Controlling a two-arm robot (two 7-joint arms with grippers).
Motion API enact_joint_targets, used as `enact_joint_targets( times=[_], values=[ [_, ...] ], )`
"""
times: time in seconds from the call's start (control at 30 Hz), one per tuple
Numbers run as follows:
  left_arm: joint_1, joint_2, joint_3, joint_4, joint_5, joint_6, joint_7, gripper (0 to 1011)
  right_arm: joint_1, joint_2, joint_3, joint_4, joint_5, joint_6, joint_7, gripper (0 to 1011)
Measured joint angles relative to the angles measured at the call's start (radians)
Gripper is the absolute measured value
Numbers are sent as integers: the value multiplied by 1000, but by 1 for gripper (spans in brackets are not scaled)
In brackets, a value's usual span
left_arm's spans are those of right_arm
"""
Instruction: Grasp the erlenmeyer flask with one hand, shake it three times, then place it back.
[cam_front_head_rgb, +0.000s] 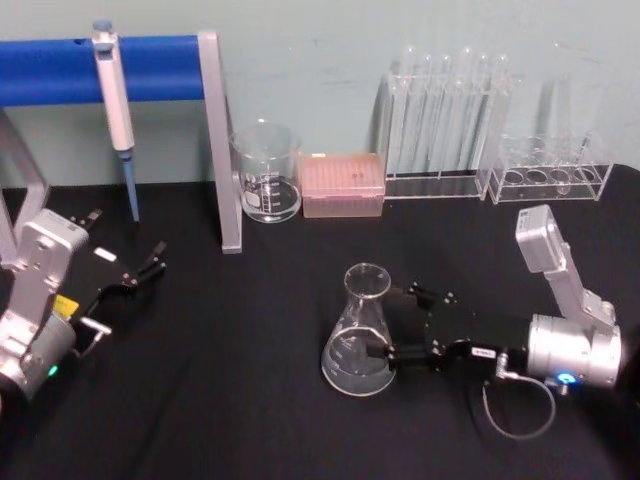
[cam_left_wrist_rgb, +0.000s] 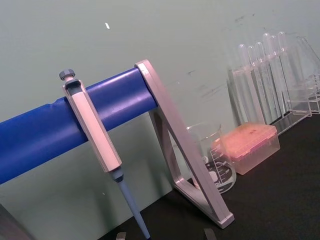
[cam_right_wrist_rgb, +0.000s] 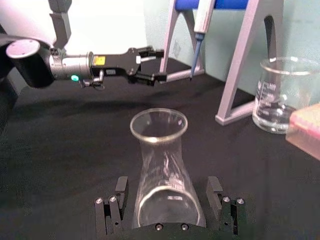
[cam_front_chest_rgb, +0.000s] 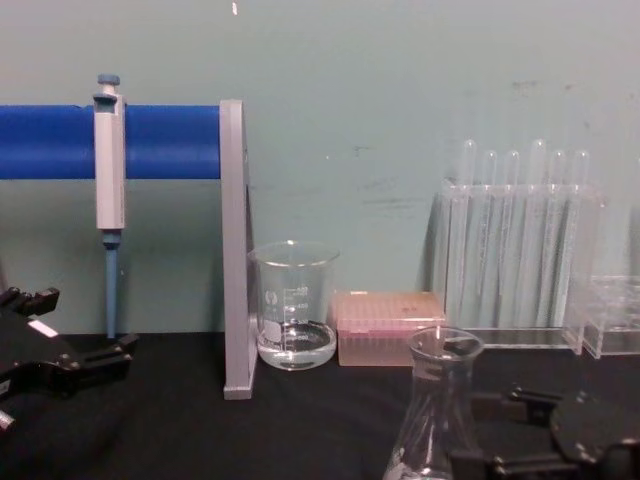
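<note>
Erlenmeyer flask (cam_right_wrist_rgb: 162, 170) — between right gripper's (cam_right_wrist_rgb: 170, 210) parted fingers (cam_right_wrist_rgb: 119, 200).

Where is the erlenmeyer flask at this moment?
In the head view the erlenmeyer flask stands upright on the black table, right of centre, between the open fingers of the right gripper, in front of the pink box.

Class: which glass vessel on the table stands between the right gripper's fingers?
The erlenmeyer flask, conical and narrow-necked, inside the open right gripper; the straight-sided beaker stands far back.

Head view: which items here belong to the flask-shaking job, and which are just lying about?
In the job: erlenmeyer flask, right gripper with fingers either side of it.
Lying about: beaker, pipette, pink tip box, test tubes, left gripper.
</note>
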Motion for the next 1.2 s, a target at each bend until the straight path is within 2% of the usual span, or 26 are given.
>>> enact_joint_targets(
  times=[0.2, 0.4, 0.53, 0.63, 0.73, 0.77, 0.83, 0.97, 1.2],
  values=[
    [0, 0, 0, 0, 0, 0, 0, 1001, -29, 38, 10, -24, 0, 28, -25, 1000],
    [0, 0, 0, 0, 0, 0, 0, 1001, -58, 74, 50, -46, 0, 40, -89, 1000],
    [0, 0, 0, 0, 0, 0, 0, 1001, -64, 78, 74, -50, -10, 32, -129, 1000],
    [0, 0, 0, 0, 0, 0, 0, 1001, -68, 75, 100, -56, -31, 14, -187, 1000],
    [0, 0, 0, 0, 0, 0, 0, 1001, -74, 64, 127, -71, -68, -12, -274, 1000],
    [0, 0, 0, 0, 0, 0, 0, 1001, -77, 55, 140, -78, -89, -25, -323, 1000],
    [0, 0, 0, 0, 0, 0, 0, 1001, -81, 43, 153, -85, -107, -37, -368, 1000],
    [0, 0, 0, 0, 0, 0, 0, 1001, -89, 2, 185, -100, -152, -62, -489, 1000],
    [0, 0, 0, 0, 0, 0, 0, 1001, -99, -78, 214, -100, -193, -62, -631, 1000]
  ],
)
